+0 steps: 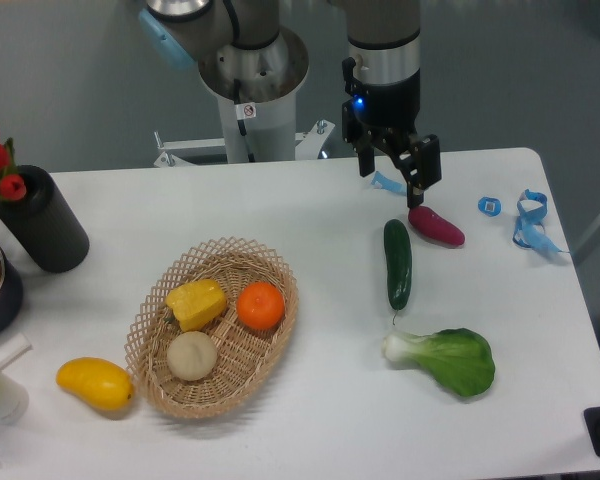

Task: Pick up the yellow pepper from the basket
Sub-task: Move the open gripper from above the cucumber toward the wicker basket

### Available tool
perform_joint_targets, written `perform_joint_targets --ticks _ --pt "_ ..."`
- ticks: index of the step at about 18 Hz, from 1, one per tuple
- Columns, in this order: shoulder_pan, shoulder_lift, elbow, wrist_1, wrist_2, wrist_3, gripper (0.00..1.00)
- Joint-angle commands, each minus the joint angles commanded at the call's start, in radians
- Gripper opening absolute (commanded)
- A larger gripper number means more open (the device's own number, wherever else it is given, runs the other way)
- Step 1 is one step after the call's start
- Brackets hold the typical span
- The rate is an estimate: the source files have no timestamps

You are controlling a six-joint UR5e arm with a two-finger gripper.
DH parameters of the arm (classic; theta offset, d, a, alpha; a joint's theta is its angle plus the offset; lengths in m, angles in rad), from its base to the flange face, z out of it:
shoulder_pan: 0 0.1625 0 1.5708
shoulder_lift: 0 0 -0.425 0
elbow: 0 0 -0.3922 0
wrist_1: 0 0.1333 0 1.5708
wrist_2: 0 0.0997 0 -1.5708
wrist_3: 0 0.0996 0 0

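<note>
The gripper [392, 168] hangs open and empty at the far right, well apart from the basket [150, 318]. It should come down straight over the yellow pepper [197, 303] (far-left in the basket), which sits close to the orange [261, 305] and touches a pale round fruit [192, 355], so the fingers have little room.

The white table [310, 230] carries a basket [150, 345], mango [95, 384], cucumber [397, 263], bok choy [450, 360], purple eggplant [436, 226] and black cylinder [42, 222].
</note>
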Motion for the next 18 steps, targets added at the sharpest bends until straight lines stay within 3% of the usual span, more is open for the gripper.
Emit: perform_joint_targets --ticks 7,10,11,13,18 --pt "-0.005 -0.011 -0.002 0.005 -0.017 -0.005 1.0" --pt "-0.005 -0.012 -0.014 0.008 -0.064 -0.087 1.0" --pt "-0.006 -0.012 -0.026 0.027 -0.064 -0.107 1.0" --pt "-0.005 -0.015 -0.069 0.122 -0.128 -0.129 1.0" --pt "-0.015 -0.046 -0.089 0.141 -0.184 -0.299 1.0"
